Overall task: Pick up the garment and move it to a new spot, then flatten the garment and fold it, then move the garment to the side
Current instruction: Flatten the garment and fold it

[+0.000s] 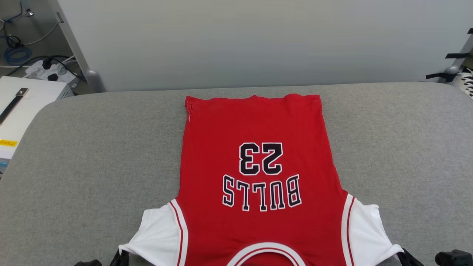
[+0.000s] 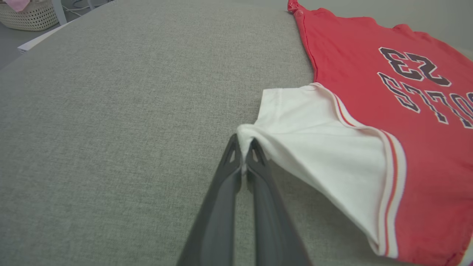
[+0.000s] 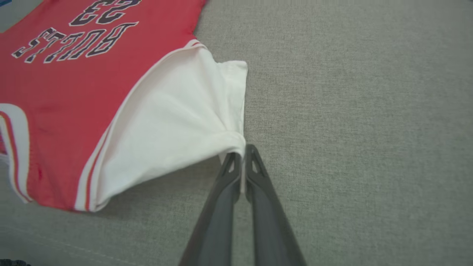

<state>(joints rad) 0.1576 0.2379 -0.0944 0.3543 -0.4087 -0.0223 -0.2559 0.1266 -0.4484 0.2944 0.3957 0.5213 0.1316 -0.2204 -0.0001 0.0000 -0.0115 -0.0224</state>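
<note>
The garment (image 1: 258,133), a red jersey with white sleeves and black "23" numerals facing up, lies spread on the grey table, hem far, collar near me. My left gripper (image 2: 242,145) is shut on the corner of its white left sleeve (image 2: 314,129), which is lifted a little off the cloth. My right gripper (image 3: 241,150) is shut on the corner of the white right sleeve (image 3: 177,118), also raised. In the head view the left gripper (image 1: 120,256) and the right gripper (image 1: 406,256) sit at the bottom edge, at the two sleeve tips.
The grey padded table (image 1: 92,155) stretches wide on both sides of the jersey. A white panel (image 1: 258,40) stands behind it. A white box (image 1: 22,107) and cables sit off the left edge. A wicker basket (image 2: 27,14) stands on the floor beyond.
</note>
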